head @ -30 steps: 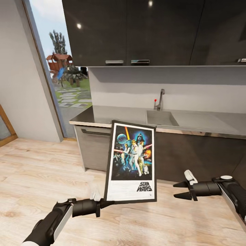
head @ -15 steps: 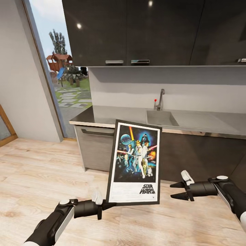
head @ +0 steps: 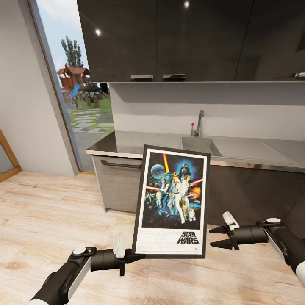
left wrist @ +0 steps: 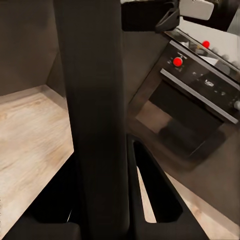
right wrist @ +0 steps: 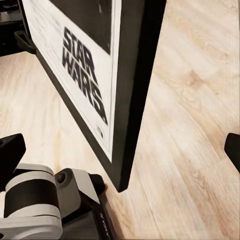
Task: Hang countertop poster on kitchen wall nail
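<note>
The wood floor [head: 42, 220] spreads across the lower part of the head view, with a grey wall [head: 19, 106] and a tall window [head: 80, 97] onto a garden at the left. Dark glossy upper cabinets [head: 190, 38] hang above the countertop [head: 135, 144], a long pale grey slab with an inset sink [head: 199, 146] and a tap [head: 198, 123], set over dark cabinet fronts [head: 250, 195]. In the left wrist view an oven [left wrist: 197, 105] with red knobs stands in the dark cabinetry. The poster [head: 173, 201] is off the countertop and held in the air in front of it, upright with a slight tilt, its picture facing the head camera and the logo at the bottom; in the right wrist view its lower corner [right wrist: 107, 100] hangs above the floor. The left gripper [head: 134, 256] pinches the poster's lower left corner, its fingers [left wrist: 150, 195] closed on either side of the black frame edge [left wrist: 95, 110]. The right gripper [head: 217, 237] hovers just beside the poster's lower right edge without touching it, its two dark fingertips spread apart and holding nothing
</note>
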